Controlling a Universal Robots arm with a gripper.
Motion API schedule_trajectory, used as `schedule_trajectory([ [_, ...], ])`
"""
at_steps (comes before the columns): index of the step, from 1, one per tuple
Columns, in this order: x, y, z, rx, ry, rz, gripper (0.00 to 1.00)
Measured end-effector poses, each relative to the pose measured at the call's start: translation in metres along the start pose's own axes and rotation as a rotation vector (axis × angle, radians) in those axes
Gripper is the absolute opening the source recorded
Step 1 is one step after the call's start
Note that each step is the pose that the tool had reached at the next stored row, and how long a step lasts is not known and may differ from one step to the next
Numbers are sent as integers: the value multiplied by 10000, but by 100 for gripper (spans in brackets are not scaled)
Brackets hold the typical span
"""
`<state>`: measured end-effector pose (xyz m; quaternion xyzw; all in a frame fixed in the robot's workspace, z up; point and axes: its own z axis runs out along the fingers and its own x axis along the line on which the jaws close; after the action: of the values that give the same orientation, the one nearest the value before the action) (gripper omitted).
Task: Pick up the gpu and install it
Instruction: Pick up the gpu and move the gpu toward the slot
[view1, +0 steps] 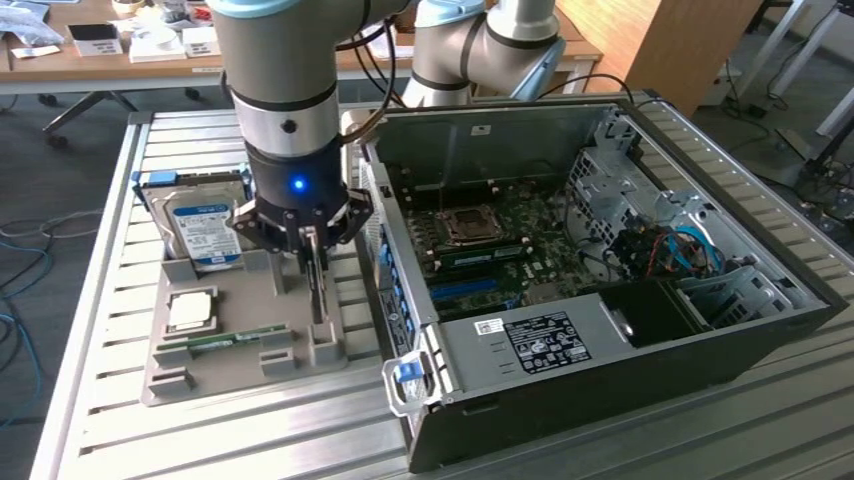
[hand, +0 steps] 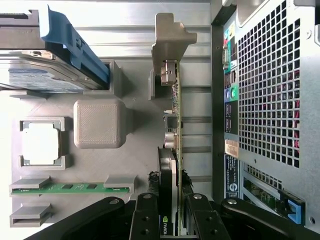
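The gripper (view1: 311, 250) (hand: 172, 222) is hanging low over the gray tray (view1: 227, 295) (hand: 135, 165) on the table (view1: 80, 410), just beside the open computer case (view1: 507, 125) (hand: 270, 100). Its black fingers (hand: 147, 220) are pressing in on both flat faces of the gpu (view1: 318, 290) (hand: 176, 100), so it is clamping the card near one end.

The gpu is standing on its thin edge in the tray. Its long axis is running level, alongside the case's rear panel. Its silvery bracket (hand: 170, 35) is pointing toward the tray end where the hard drive (view1: 203, 225) (hand: 40, 80) is standing. The fan side is facing away from the case, toward the memory stick (view1: 234, 338) (hand: 70, 187) and the square chip (view1: 191, 310) (hand: 41, 142). I cannot tell whether the card is clearing its slot.
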<state>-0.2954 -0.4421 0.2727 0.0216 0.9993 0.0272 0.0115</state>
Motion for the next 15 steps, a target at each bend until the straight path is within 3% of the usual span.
schedule_trajectory([
  [15,-3,7,-123,-4,0,0,27],
])
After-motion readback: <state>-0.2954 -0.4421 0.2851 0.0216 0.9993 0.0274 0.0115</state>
